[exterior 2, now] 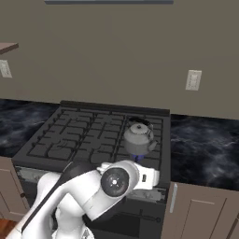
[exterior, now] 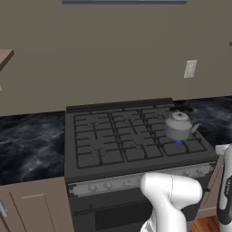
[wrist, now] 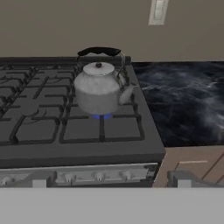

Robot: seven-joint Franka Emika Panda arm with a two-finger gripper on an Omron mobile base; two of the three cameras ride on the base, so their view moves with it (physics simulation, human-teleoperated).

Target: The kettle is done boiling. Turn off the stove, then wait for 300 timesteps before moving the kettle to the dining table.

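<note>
kettle (wrist: 101, 89): brushed grey metal | stove (exterior: 122, 136): matt black grates

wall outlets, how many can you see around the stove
2: one wall outlet on the wall right of the stove, above the kettle's side; another outlet at the far left edge. More may lie outside the views.

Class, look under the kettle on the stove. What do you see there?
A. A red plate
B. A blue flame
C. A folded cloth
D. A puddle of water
B: a small blue flame glows beneath the kettle, between its base and the grate of the stove, so the burner is lit.
</note>
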